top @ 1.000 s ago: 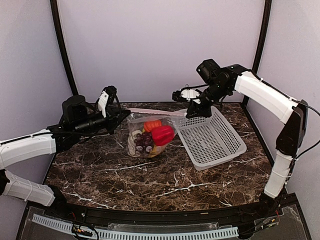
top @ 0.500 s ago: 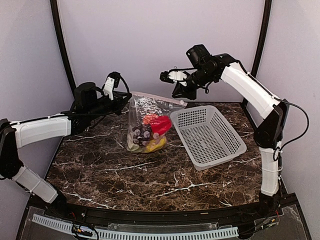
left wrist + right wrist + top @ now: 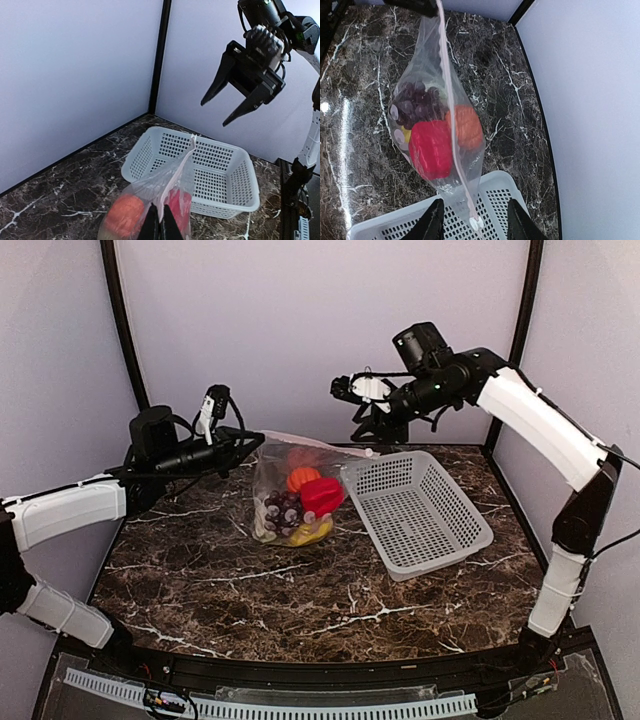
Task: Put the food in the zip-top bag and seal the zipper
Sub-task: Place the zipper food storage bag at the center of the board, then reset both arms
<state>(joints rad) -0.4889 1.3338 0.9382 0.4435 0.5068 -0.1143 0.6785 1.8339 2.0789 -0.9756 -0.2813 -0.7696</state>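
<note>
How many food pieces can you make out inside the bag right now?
4, all inside the bag: orange tomato on top, red pepper on the right, purple grapes on the left, yellow piece at the bottom. Others may be hidden behind them.

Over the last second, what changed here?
The right tool opened, let go of the zipper end and rose clear of it. The left tool stays shut on the other corner of the bag, holding it up with the food inside. The basket has not moved.

place: robot lab booth | plain walls [image 3: 320, 340], black posts [image 3: 125, 340], marble tabletop [image 3: 250, 590]
</note>
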